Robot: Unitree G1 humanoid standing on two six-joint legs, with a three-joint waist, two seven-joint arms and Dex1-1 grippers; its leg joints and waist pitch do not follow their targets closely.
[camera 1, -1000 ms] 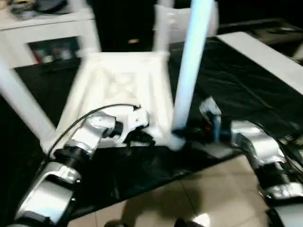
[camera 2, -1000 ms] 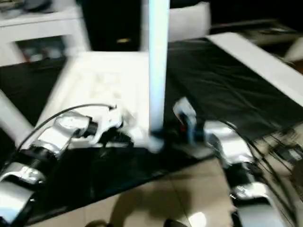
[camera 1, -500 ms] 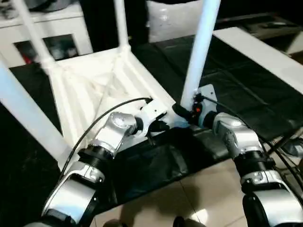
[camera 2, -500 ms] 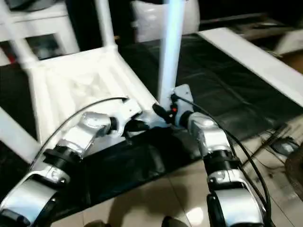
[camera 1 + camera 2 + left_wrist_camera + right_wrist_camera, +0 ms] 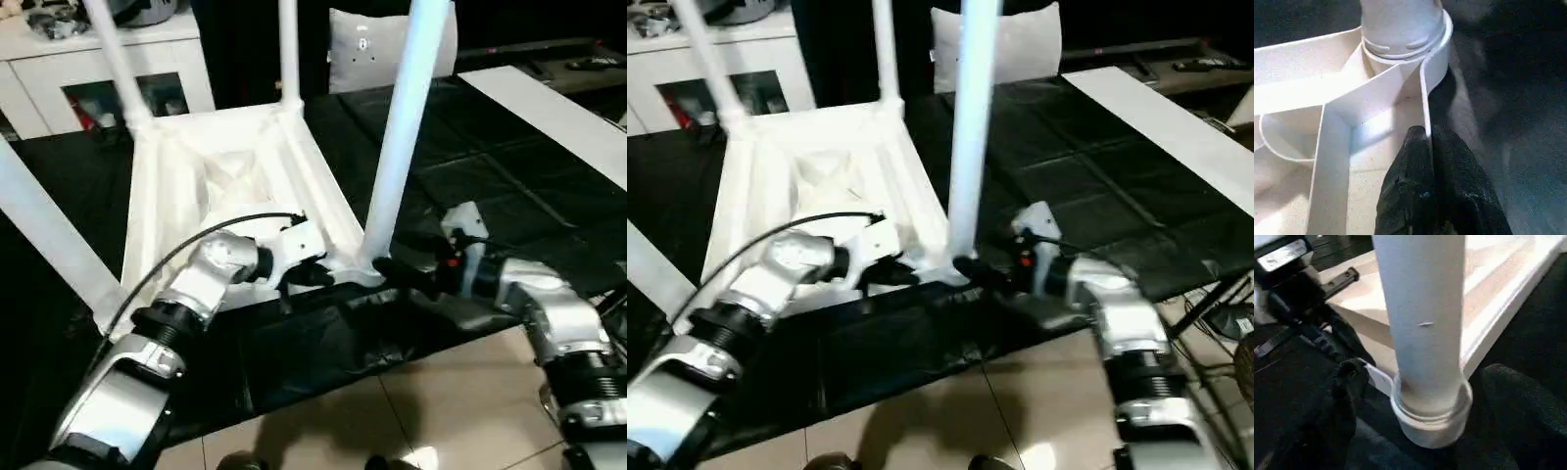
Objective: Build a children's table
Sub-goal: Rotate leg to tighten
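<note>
Left gripper (image 5: 1426,147) pinched on the thin rim wall of the table top (image 5: 211,186), one black finger inside the rim and one outside, just beside the near corner socket (image 5: 1400,44). Right gripper (image 5: 1415,401) spread wide, one finger (image 5: 1347,382) on each side of the near leg (image 5: 402,137) at its base, close to the socket collar; contact with the leg not clear.

Table top lying upside down on black sheeting (image 5: 509,166), ribbed underside facing up. Near leg upright in the corner socket nearest the robot, between the two grippers. Second leg (image 5: 287,49) upright at the far corner, third (image 5: 116,59) at the far left corner, fourth (image 5: 39,235) slanting across the left edge of the head view.

White cabinet (image 5: 108,69) with glass doors behind the table. Flat white board (image 5: 549,108) lying on the sheeting to the right, well apart from the table. Beige tiled floor (image 5: 441,401) in front of the sheeting.
</note>
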